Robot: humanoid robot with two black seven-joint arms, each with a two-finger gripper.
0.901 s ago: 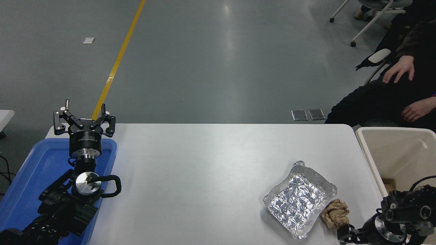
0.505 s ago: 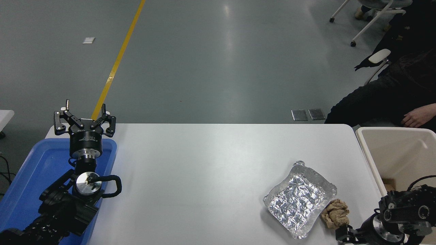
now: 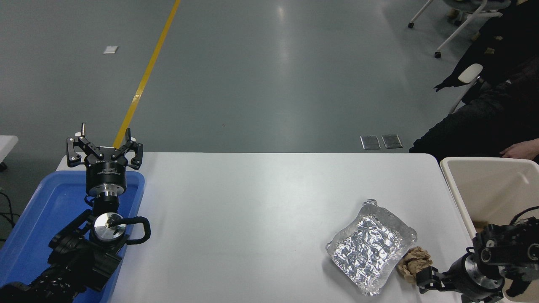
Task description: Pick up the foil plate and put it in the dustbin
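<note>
- Foil plate (image 3: 370, 247) flat on the white table (image 3: 252, 210), at about 4 o'clock from the table's centre, open side up, rim crumpled; not yet lifted, nothing gripping it.
- Brown paper ball (image 3: 414, 263) touching the plate's rim at its 4 o'clock side, between plate and incoming arm; likely a hindrance to a clean approach from that side.
- Right gripper (image 3: 426, 280) low at the picture's bottom right, at 4 o'clock from the plate, just beside the paper ball; pointed straight down, presumably lined up for a grasp on the near rim. Fingers only partly visible, but apart.
- Dustbin (image 3: 457, 191) at 3 o'clock, off the table's right edge, mouth open and upward; close to the plate, so presumably only a short carry once lifted.
- Left gripper (image 3: 104, 145) parked at 9 o'clock over the blue tray's (image 3: 42, 210) far end, fingers spread, holding nothing, well clear of the work.
- A person's hand (image 3: 522, 150) beyond the bin at 2 o'clock, apart from the robot.
</note>
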